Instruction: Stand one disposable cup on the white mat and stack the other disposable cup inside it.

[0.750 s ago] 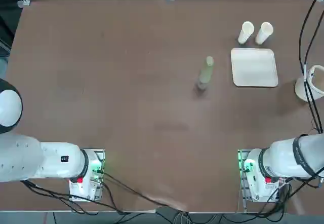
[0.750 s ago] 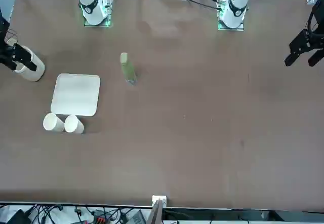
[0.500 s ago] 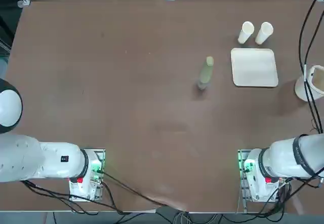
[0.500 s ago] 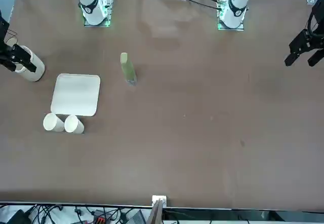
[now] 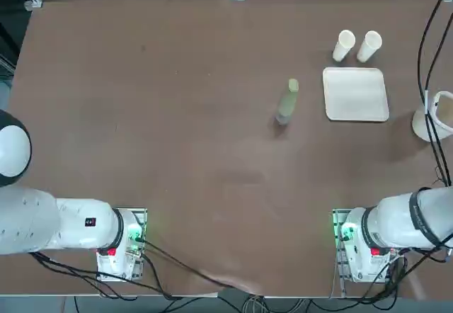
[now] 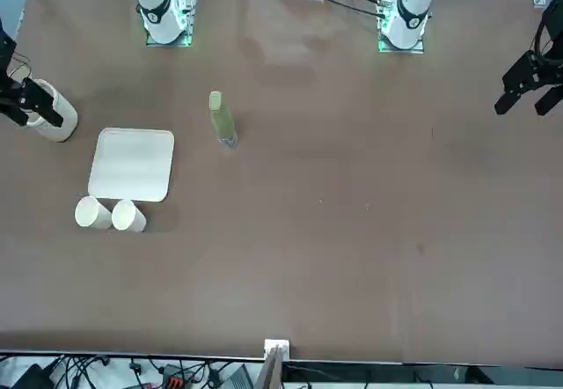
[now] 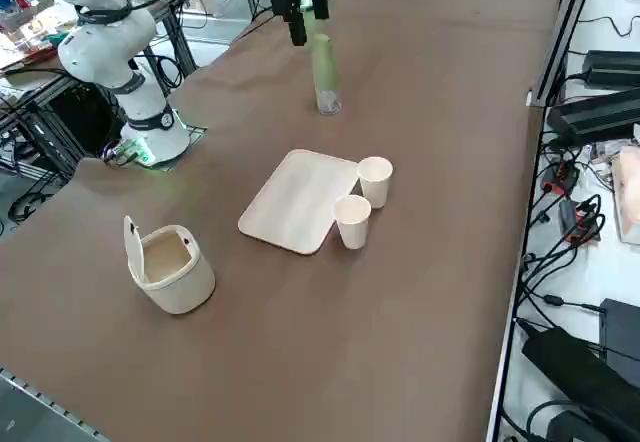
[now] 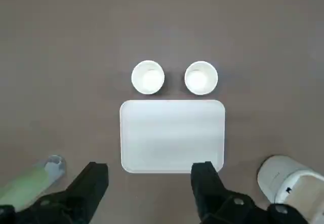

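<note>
since both disposable cups (image 8: 148,77) (image 8: 201,78) stand upright just beyond the white mat's (image 8: 172,135) far edge, side by side and not touching it, i judge that no step is done yet. my right gripper (image 8: 150,183) hangs high above the mat's near edge, fingers spread and empty. next i must descend over one cup and pinch it.

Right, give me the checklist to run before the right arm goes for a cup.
1. Two cups upright, mouths up: ok.
2. Gap between the cups for a finger: ok, they stand apart.
3. Mat bare and ready: ok.
4. Right gripper open, high above the mat's near edge: ok.
5. Bottle clear of the path to the cups: ok, it stands off to the mat's side.
6. Tub clear of the mat: ok.
</note>
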Robot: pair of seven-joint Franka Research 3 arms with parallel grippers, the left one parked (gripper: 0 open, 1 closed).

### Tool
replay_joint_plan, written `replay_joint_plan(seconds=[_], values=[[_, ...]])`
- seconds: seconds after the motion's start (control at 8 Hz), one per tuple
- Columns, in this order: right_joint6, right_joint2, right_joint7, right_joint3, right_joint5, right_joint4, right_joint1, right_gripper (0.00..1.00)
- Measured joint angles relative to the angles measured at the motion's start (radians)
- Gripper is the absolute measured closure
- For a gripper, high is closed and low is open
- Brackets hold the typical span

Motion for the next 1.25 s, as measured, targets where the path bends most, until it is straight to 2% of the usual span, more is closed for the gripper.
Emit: replay_joint_plan(seconds=[0.25,0.62,0.88,1.25], values=[[0.074,0.076,0.000,0.007,0.000,-0.003,0.016,0.00],[0.263,0.283,0.005,0.012,-0.001,-0.006,0.083,0.00],[0.352,0.396,0.005,0.012,-0.001,-0.002,0.093,0.00],[0.390,0.464,0.005,0.010,-0.008,0.002,0.096,0.04]])
